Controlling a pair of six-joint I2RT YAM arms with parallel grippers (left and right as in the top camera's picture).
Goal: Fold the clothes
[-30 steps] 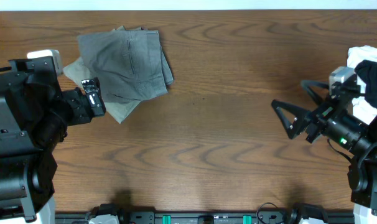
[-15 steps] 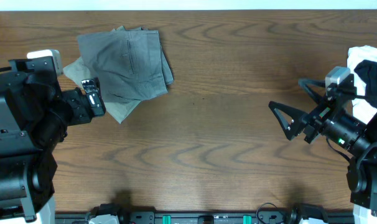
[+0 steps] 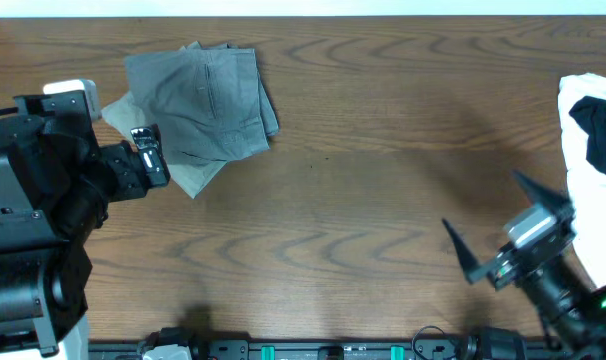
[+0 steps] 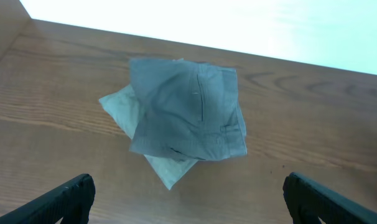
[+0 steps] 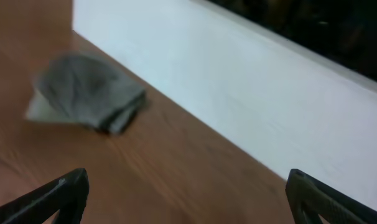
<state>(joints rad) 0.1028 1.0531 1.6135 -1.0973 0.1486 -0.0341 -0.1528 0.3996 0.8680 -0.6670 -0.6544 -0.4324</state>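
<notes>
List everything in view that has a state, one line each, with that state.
grey shorts: folded, on top of the olive pair.
olive shorts: under the grey pair, only edges showing.
left gripper: open, empty, short of the stack.
right gripper: open, empty, over bare table.
white and black cloth: crumpled, unfolded, at the right edge.

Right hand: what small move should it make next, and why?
Probably draw back toward its own base at the near edge of the table. The right hand is open and empty, and the grey shorts already lie folded at the far left.
</notes>
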